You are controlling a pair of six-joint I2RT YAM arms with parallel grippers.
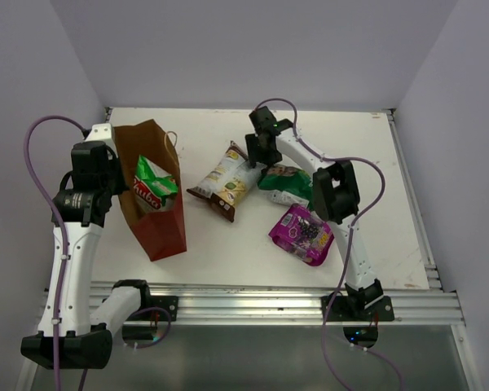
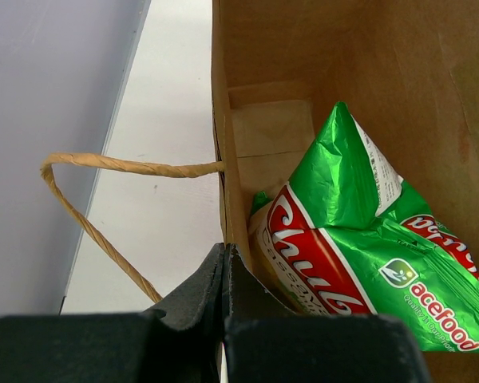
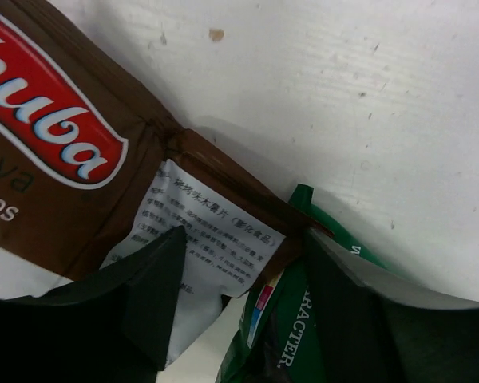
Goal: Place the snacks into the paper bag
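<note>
The reddish-brown paper bag (image 1: 156,230) lies open at the left. The bright green bag with red logo (image 1: 153,186) sits inside it and also shows in the left wrist view (image 2: 359,247). My left gripper (image 2: 225,254) is shut on the paper bag's side wall (image 2: 222,144), by a tan cord handle (image 2: 104,165). The cream-and-brown chip bag (image 1: 226,182) lies mid-table. My right gripper (image 1: 257,155) is open, its jaws straddling that bag's corner (image 3: 215,231) and the dark green bag's edge (image 3: 291,335). The dark green bag (image 1: 287,181) and purple packet (image 1: 303,234) lie to the right.
White table (image 1: 391,187) with a metal rail along its near edge (image 1: 253,297). Grey walls close in at the back and both sides. My right arm's elbow (image 1: 336,191) hangs over the dark green bag and the purple packet.
</note>
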